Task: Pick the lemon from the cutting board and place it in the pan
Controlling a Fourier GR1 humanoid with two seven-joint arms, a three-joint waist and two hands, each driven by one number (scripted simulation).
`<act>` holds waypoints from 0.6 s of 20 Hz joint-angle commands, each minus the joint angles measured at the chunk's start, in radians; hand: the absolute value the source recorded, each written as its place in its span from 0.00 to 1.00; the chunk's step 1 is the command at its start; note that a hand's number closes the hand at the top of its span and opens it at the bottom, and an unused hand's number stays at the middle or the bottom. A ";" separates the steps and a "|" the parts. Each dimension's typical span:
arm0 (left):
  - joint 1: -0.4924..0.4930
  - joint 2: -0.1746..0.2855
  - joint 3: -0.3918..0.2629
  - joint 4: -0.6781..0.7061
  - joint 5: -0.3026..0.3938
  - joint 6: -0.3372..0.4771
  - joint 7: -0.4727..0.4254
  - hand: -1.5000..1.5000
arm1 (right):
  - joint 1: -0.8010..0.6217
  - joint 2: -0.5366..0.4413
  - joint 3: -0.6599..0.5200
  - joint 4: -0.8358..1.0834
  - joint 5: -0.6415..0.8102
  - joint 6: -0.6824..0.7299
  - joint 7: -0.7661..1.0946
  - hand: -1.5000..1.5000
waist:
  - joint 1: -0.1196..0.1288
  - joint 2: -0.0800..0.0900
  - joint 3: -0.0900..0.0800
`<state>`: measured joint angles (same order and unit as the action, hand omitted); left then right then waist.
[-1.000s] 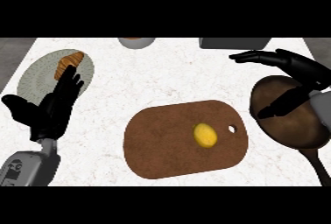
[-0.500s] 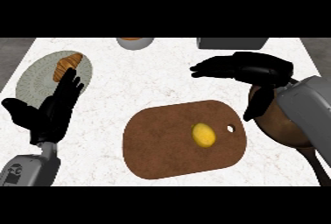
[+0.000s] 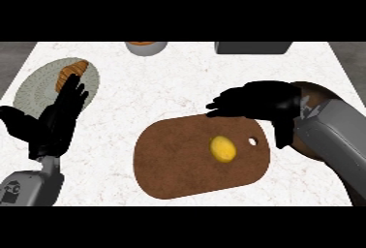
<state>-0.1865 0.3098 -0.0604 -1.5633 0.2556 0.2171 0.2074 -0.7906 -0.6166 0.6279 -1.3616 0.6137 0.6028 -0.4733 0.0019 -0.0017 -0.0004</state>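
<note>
Below the right hand lies the lemon.

White counter here: brown cutting board up front, plate at left, pan at right, bowl and grey box along the back.

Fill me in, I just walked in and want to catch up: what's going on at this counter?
The robot is after the lemon, which lies untouched on the brown cutting board. Its right hand hovers over the board's far edge, fingers relaxed and holding nothing. The pan the lemon should go in sits at the right, mostly hidden behind the right forearm. The left hand rests open at the left, next to a plate.
</note>
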 commanded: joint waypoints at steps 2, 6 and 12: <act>-0.016 -0.027 0.010 0.064 -0.018 -0.023 -0.054 0.50 | 0.028 0.007 0.044 -0.078 0.117 0.027 0.009 0.00 | -0.003 0.002 0.000; 0.013 -0.004 0.025 -0.016 -0.012 -0.021 0.031 0.50 | 0.093 -0.088 -0.008 -0.208 0.181 0.003 0.019 0.00 | -0.005 -0.002 0.000; -0.006 -0.029 0.058 0.054 -0.027 -0.054 -0.034 0.50 | 0.197 0.028 -0.022 -0.243 0.287 -0.038 0.059 0.00 | -0.003 0.002 0.000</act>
<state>-0.1690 0.2925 -0.0261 -1.5630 0.2346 0.1828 0.2006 -0.6594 -0.6347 0.6114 -1.5939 0.8326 0.5979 -0.4166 -0.0015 -0.0021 -0.0003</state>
